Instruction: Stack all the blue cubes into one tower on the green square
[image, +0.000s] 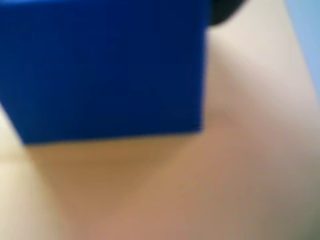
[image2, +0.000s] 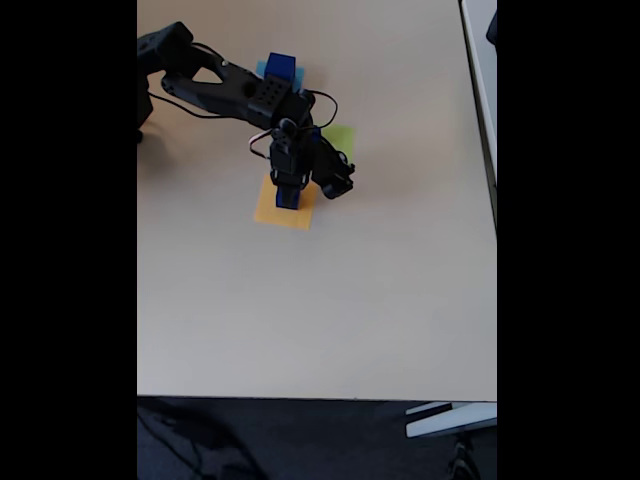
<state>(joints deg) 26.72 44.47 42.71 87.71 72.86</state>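
Though small and dim, three blue cubes (image2: 281, 67) show; whether the jaws grip one is unclear.

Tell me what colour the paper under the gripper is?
Orange-yellow paper, best in the fixed view.

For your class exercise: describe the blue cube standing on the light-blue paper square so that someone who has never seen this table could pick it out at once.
Start in the fixed view at the beige table and follow the black robot arm along its upper side. There, on a flat light-blue paper square, stands a solid dark-blue cube. Unlike the blue cube at the gripper over the orange-yellow square, it stands free, untouched.
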